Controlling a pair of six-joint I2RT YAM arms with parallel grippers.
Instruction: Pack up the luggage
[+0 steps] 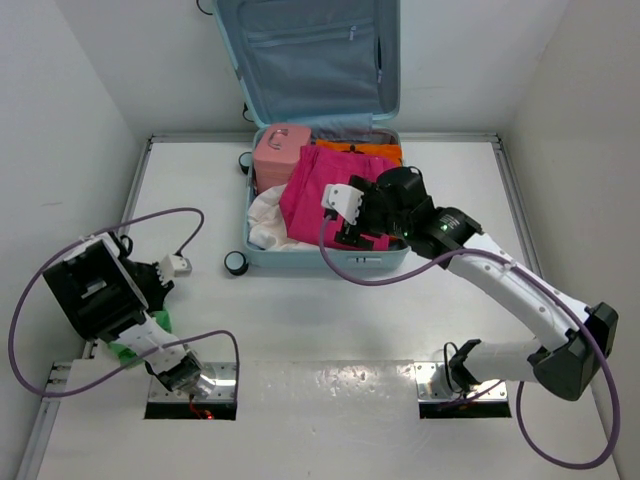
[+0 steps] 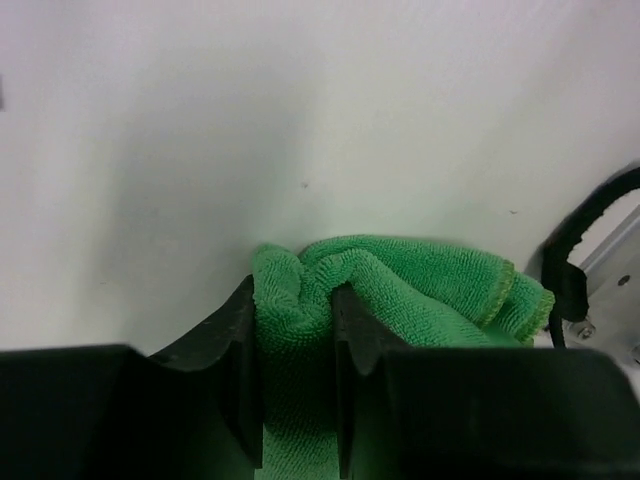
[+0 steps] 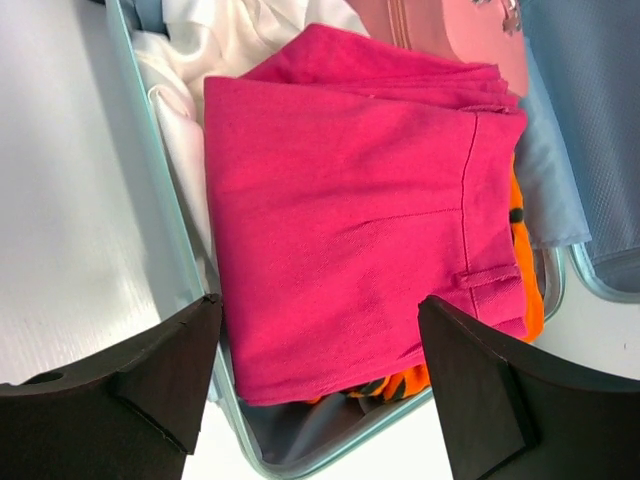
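The luggage (image 1: 322, 262), a pale aqua suitcase, lies open at the back of the table with its lid (image 1: 305, 60) propped up. It holds a folded pink garment (image 1: 320, 195), a white cloth (image 1: 268, 225), an orange garment (image 1: 375, 150) and a pink vanity case (image 1: 279, 152). My right gripper (image 1: 352, 240) hovers open over the pink garment (image 3: 350, 200) near the luggage's front rim (image 3: 330, 455). At the near left, my left gripper (image 2: 296, 295) is shut on a fold of a green cloth (image 2: 420, 290) lying on the table. From above, my left arm (image 1: 95, 290) hides most of that green cloth (image 1: 130, 350).
White walls enclose the table on the left, right and back. A purple cable (image 1: 160, 215) loops from the left arm over the table's left side. The metal base plates (image 1: 225, 378) sit at the near edge. A black cable (image 2: 570, 260) lies just right of the green cloth.
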